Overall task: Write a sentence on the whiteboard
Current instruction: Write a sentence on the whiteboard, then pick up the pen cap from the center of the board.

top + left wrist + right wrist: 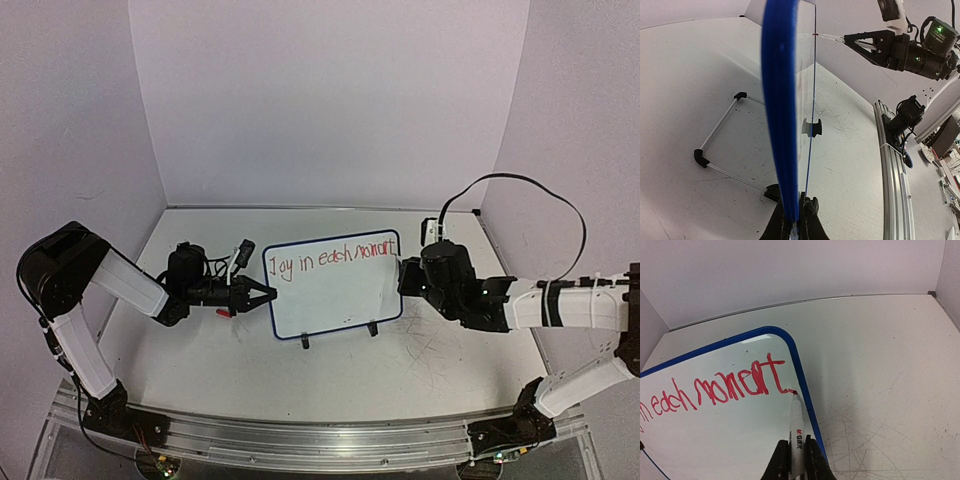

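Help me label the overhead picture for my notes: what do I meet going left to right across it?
Left arm → left pincer → whiteboard, whose left rim that pincer clamps → right pincer, holding a marker at the board's right edge → right arm.
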You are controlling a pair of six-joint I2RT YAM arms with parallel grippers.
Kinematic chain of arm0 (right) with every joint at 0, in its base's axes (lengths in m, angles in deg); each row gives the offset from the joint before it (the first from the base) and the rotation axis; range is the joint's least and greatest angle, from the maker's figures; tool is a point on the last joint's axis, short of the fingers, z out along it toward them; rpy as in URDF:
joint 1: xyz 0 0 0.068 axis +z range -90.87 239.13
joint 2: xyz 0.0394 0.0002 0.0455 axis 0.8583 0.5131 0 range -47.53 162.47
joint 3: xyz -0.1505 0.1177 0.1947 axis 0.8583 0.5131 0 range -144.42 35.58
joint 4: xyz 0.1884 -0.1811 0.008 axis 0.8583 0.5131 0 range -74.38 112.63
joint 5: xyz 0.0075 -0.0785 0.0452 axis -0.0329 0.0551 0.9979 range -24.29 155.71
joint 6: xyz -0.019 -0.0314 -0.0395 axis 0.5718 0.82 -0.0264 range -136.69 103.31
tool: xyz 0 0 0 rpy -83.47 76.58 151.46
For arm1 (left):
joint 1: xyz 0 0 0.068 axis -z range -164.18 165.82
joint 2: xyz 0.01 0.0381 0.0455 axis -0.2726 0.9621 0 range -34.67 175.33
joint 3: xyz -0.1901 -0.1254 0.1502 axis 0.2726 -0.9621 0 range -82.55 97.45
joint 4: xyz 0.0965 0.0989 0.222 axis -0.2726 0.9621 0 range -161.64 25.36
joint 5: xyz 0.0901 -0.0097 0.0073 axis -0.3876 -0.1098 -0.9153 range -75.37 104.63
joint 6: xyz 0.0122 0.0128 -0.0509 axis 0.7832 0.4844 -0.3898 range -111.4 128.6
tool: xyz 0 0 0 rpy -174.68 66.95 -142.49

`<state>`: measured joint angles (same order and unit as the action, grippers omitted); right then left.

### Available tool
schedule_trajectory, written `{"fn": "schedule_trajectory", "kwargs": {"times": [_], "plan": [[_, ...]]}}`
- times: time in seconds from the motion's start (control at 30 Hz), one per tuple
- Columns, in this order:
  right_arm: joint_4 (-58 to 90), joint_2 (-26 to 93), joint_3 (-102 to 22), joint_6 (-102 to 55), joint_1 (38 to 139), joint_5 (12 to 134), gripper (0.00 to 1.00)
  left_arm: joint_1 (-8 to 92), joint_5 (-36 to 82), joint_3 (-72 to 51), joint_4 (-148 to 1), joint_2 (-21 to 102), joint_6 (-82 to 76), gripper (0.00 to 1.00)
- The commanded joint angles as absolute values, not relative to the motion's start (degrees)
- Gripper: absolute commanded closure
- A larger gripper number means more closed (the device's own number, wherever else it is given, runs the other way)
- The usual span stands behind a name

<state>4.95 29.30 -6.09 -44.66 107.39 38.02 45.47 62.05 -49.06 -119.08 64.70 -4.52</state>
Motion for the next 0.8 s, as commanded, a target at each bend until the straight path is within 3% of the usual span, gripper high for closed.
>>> {"fn": "schedule_trajectory", "kwargs": {"times": [0.0,0.13,0.27,0.53,0.77], "plan": [[4.7,23.5,-5.8,-44.7,107.2,40.5,1.0,45.5,57.7,-48.8,-114.3,64.7,-0.5,1.0],[5.1,14.3,-1.9,-44.3,107.3,42.1,1.0,45.5,56.6,-48.9,-114.3,64.7,-0.8,0.98],[7.3,8.1,-0.1,-43.0,107.3,40.1,1.0,45.3,55.8,-49.2,-114.3,64.4,-1.0,0.85],[9.4,7.4,-3.4,-36.6,107.2,41.6,1.0,45.2,51.9,-50.3,-113.9,59.6,-2.7,0.62],[9.6,6.8,-5.0,-29.6,107.2,43.0,1.0,45.2,46.0,-57.4,-109.9,44.0,-8.5,0.53]]}}
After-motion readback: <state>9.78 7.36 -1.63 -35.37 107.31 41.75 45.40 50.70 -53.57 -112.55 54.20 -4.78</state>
